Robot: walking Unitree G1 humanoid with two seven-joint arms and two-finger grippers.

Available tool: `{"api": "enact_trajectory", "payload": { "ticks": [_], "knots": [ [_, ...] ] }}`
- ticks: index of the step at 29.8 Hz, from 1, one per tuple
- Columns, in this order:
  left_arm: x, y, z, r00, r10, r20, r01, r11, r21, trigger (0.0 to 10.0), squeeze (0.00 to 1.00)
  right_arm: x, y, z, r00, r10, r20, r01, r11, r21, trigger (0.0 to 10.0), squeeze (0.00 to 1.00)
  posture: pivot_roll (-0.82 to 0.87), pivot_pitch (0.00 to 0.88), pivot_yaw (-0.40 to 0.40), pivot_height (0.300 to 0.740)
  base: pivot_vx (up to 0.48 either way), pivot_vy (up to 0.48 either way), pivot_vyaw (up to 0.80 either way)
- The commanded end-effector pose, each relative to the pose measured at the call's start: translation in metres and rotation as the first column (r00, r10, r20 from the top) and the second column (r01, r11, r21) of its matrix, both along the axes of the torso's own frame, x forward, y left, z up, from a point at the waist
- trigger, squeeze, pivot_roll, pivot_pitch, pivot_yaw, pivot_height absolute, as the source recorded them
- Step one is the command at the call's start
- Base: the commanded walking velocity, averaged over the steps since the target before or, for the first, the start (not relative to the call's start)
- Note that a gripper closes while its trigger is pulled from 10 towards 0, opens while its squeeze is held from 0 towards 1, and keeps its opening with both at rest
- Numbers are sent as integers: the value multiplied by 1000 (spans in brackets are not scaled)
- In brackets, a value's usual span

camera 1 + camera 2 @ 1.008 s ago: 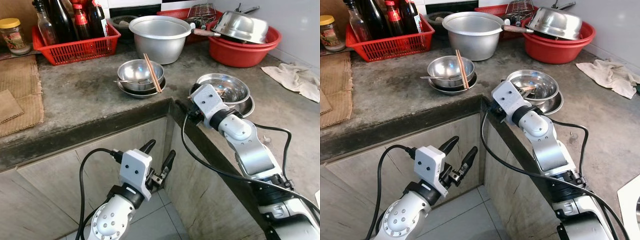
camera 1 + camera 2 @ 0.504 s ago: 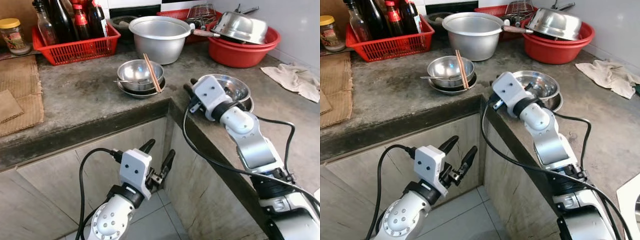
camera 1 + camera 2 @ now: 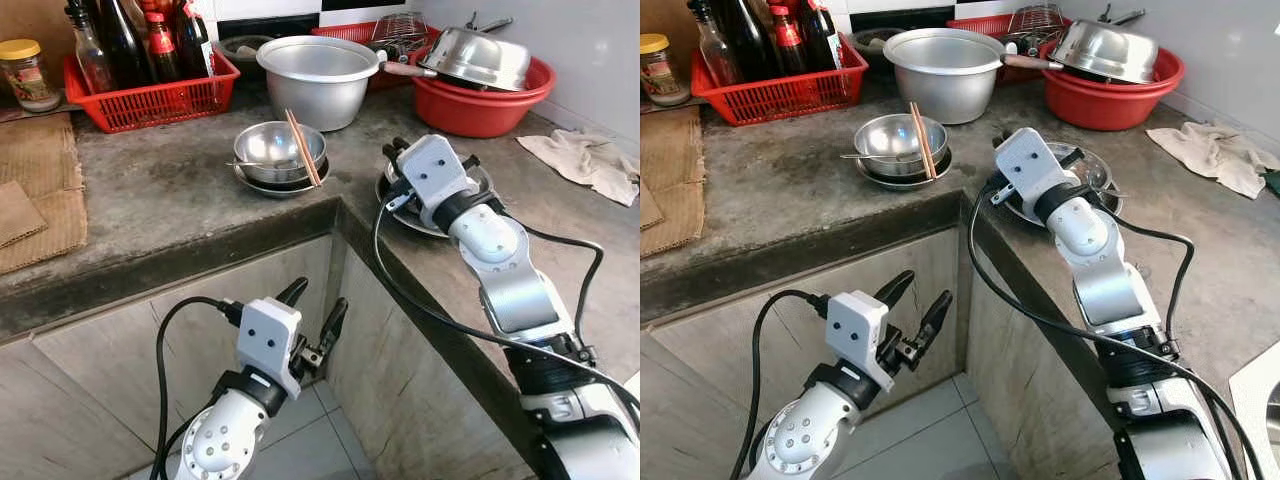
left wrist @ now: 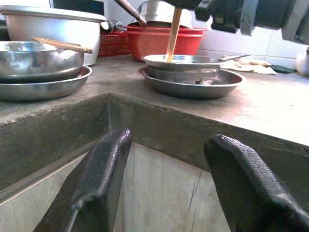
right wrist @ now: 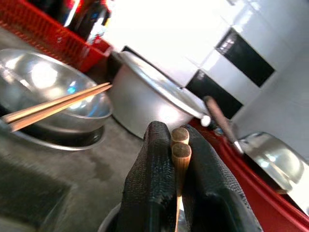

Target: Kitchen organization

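My right gripper hangs over the steel bowl and plate at the counter's corner. It is shut on a pair of wooden chopsticks, which point down into that bowl. To the left, a second steel bowl sits on a plate with another pair of chopsticks lying across its rim. My left gripper hangs low in front of the cabinet, below the counter edge, open with nothing between its fingers.
At the back of the concrete counter stand a red basket of bottles, a large aluminium pot and a red basin holding steel cookware. A cloth lies at the right, a jar and cardboard at the left.
My right gripper rose from the counter's edge and moved back over the steel bowl, with the chopsticks in it. The left arm stayed where it was.
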State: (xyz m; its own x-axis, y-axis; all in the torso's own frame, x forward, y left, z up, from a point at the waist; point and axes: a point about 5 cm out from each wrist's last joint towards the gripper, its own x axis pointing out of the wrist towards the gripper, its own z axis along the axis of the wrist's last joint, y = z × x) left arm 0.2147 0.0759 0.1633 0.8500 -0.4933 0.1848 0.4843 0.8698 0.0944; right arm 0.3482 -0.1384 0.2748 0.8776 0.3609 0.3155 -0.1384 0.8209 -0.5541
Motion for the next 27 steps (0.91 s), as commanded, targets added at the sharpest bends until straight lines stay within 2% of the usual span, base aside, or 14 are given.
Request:
{"api": "enact_trajectory", "payload": {
  "ticks": [1, 4, 9, 13, 15, 20, 21, 22, 23, 24, 25, 27],
  "knots": [
    [0, 1, 4, 1000, 0, 25, 0, 1000, 5, 10000, 0, -2, -3, -1, 1000, -21, -1, 21, 999, 42, 0, 0, 150, 131, -57, 740, 0, 0, 0],
    [1, 1, 4, 1000, 2, 27, -3, 1000, 8, 10000, 0, -9, -8, 8, 994, -80, 69, 71, 990, 125, 0, 0, 151, 128, -55, 740, 0, 0, 0],
    [2, 2, 3, 1000, 10, 28, -11, 1000, 10, 10000, 0, -25, -17, 14, 984, -134, 120, 96, 954, 283, 0, 0, 150, 123, -52, 740, 0, 0, 0],
    [3, 3, 3, 1000, 14, 28, -15, 1000, 13, 10000, 0, -33, -17, 15, 982, -140, 129, 91, 939, 331, 0, 0, 143, 117, -46, 740, 0, 0, 0],
    [5, 4, 2, 999, 17, 28, -17, 1000, 14, 10000, 0, -42, -18, 15, 980, -160, 120, 98, 908, 407, 0, 0, 142, 112, -43, 740, 0, 0, 0],
    [5, 4, 2, 999, 20, 28, -21, 1000, 17, 10000, 0, -49, -20, 17, 979, -165, 121, 91, 881, 465, 0, 0, 142, 100, -37, 740, 0, 0, 0],
    [6, 5, 3, 999, 27, 33, -28, 999, 19, 10000, 0, -54, -22, 17, 982, -155, 106, 80, 858, 508, 0, 0, 143, 96, -36, 740, 0, 0, 0],
    [6, 6, 4, 999, 30, 36, -30, 999, 18, 10000, 0, -56, -25, 19, 984, -149, 99, 72, 839, 540, 4078, 0, 144, 92, -33, 740, 0, 0, 0],
    [7, 7, 5, 999, 31, 37, -31, 999, 18, 10000, 0, -58, -27, 21, 985, -144, 96, 66, 826, 560, 4078, 0, 144, 92, -31, 740, 0, 0, 0],
    [7, 7, 5, 999, 32, 38, -33, 999, 17, 10000, 0, -58, -28, 23, 986, -140, 93, 62, 816, 575, 10000, 0, 142, 88, -31, 740, 0, 0, 0],
    [7, 7, 5, 999, 32, 38, -33, 999, 17, 10000, 0, -58, -28, 23, 986, -140, 93, 62, 816, 575, 10000, 0, 142, 88, -31, 740, 0, 0, 0],
    [9, 8, 5, 999, 35, 39, -36, 999, 14, 10000, 0, -61, -30, 27, 989, -115, 89, 36, 786, 618, 10000, 0, 141, 82, -27, 740, 0, 0, 0]
  ]
}}
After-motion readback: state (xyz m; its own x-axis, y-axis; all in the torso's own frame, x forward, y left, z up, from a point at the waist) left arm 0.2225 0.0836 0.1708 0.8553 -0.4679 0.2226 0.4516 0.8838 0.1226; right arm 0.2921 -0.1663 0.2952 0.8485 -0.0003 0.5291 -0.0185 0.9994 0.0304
